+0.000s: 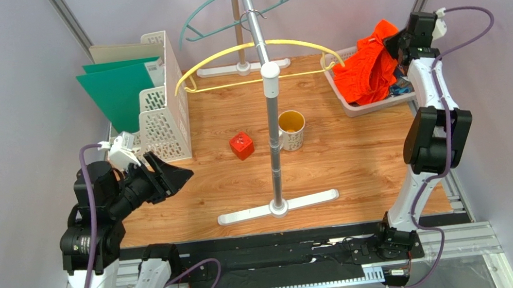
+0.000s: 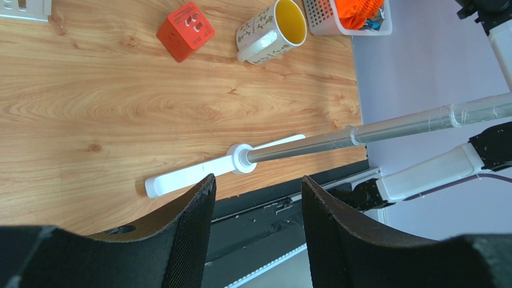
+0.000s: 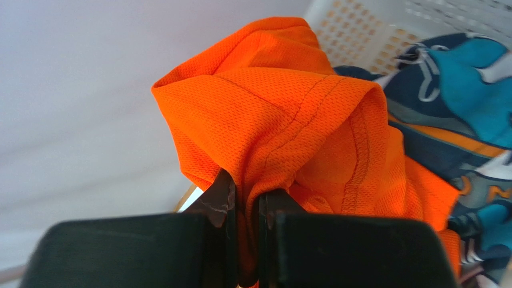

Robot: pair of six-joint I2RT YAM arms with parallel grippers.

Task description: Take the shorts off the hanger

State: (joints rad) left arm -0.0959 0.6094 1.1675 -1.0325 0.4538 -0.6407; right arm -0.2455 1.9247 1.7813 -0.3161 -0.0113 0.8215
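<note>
The orange shorts (image 1: 369, 64) hang into the white basket (image 1: 372, 105) at the back right. My right gripper (image 1: 395, 45) is shut on a fold of them; the wrist view shows the orange cloth (image 3: 282, 114) pinched between its fingers (image 3: 220, 201). The printed blue shorts (image 3: 457, 102) lie under them in the basket. The yellow hanger (image 1: 256, 59) and the green hanger (image 1: 235, 7) hang bare on the rack pole (image 1: 272, 113). My left gripper (image 1: 171, 175) is open and empty at the left, above the table; it also shows in the left wrist view (image 2: 257, 198).
A white file rack (image 1: 162, 100) with green folders (image 1: 116, 88) stands at the back left. A red cube (image 1: 241, 146) and a yellow-lined mug (image 1: 291, 129) sit near the pole. The rack's white foot (image 1: 278, 207) lies across the front of the table.
</note>
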